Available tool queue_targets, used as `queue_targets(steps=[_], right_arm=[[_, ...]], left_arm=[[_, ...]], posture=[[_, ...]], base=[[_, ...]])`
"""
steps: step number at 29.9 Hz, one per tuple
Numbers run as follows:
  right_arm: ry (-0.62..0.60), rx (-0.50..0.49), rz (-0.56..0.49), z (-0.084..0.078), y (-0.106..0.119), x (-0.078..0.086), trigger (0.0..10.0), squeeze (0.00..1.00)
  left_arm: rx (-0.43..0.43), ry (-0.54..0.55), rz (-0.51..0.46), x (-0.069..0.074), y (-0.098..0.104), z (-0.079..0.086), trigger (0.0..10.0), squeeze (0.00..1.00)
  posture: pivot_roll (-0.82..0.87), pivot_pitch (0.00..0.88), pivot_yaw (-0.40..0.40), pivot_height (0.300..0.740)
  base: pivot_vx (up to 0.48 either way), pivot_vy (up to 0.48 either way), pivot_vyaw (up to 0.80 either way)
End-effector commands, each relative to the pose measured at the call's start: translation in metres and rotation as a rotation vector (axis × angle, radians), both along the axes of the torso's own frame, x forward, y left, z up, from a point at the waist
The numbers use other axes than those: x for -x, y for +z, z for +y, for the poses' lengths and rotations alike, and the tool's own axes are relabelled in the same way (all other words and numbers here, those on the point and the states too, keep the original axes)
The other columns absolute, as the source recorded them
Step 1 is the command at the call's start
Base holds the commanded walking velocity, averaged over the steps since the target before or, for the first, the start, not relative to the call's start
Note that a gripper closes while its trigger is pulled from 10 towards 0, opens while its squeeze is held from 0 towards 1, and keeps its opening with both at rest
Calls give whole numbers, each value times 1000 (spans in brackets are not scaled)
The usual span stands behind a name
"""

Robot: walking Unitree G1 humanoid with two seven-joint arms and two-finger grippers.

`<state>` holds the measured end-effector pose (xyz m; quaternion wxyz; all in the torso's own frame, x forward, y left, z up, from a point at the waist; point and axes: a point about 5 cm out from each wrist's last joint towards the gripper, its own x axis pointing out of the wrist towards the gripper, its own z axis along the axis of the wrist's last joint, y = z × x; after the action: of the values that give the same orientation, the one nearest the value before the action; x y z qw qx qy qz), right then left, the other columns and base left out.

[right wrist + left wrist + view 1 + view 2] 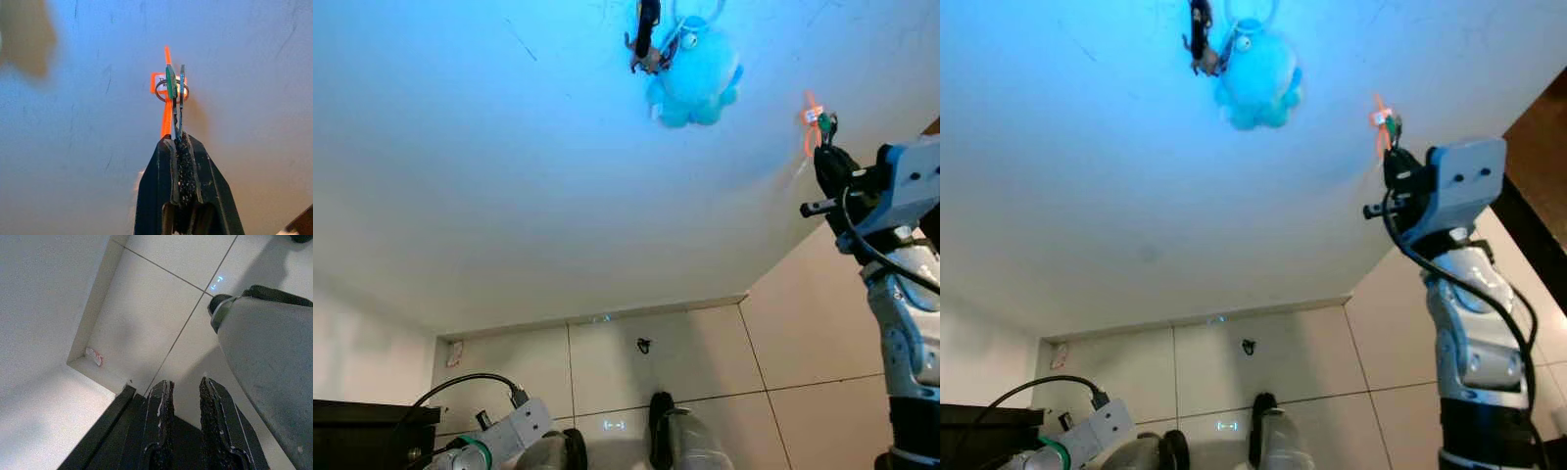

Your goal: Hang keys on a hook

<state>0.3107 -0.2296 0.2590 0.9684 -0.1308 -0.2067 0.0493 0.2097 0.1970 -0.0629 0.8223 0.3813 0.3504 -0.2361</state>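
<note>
My right gripper (177,143) is raised to the wall and shut on a small bunch of keys (174,93), a green one and a silvery one. Their ring (160,91) lies against an orange hook (167,116) with a white label, fixed to the wall. Whether the ring sits over the hook I cannot tell. From the head, the gripper (828,155) reaches up to that hook (811,116) at the right. Further left on the wall hang a blue plush toy (697,76) and a dark key fob (646,29). My left gripper (185,387) hangs idle near the floor, open by a narrow gap.
Below the wall runs a skirting board (597,315) and a pale tiled floor (705,362) with a small dark object (644,345) on it. Black furniture (362,421) stands at the lower left. My own feet (666,431) show at the bottom.
</note>
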Motion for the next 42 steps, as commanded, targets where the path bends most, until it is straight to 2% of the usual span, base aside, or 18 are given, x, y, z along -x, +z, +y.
queue_targets(steps=[1,3,4,6,7,10,14,21,36,42], right_arm=[[-8,47,-94,5,21,2,10000,0],[-10,51,-112,7,27,1,10000,0],[8,78,-174,15,41,1,10000,0],[17,90,-200,18,47,2,10000,0],[53,105,-262,27,59,5,10000,0],[78,114,-303,32,67,8,10000,0],[97,162,-456,48,88,19,10000,0],[89,238,-500,57,91,19,10000,0],[7,260,-573,59,102,11,10000,0],[-23,264,-559,56,102,0,10000,0]], left_arm=[[-14,1,52,13,-7,4,10000,0],[-14,1,52,12,-7,4,10000,0],[-14,0,51,12,-7,4,10000,0],[-14,0,51,12,-7,3,10000,0],[-13,2,51,12,-7,3,10000,0],[-12,4,51,12,-7,3,10000,0],[-8,10,53,13,-7,3,10000,0],[-9,6,53,13,-8,2,10000,0],[-15,-2,52,13,-8,1,10000,0],[-17,1,51,13,-8,2,10000,0]], posture=[[-180,240,98,740],[-180,240,98,740],[-178,240,97,740],[-177,239,97,740],[-175,239,96,740],[-175,239,96,740],[-175,238,92,740],[-180,234,93,740],[-170,224,86,740],[-167,223,87,740]], base=[[0,0,0],[0,0,0],[0,0,0],[0,0,0],[0,0,0],[0,0,0],[0,0,0],[0,0,0],[0,0,0],[0,0,0]])
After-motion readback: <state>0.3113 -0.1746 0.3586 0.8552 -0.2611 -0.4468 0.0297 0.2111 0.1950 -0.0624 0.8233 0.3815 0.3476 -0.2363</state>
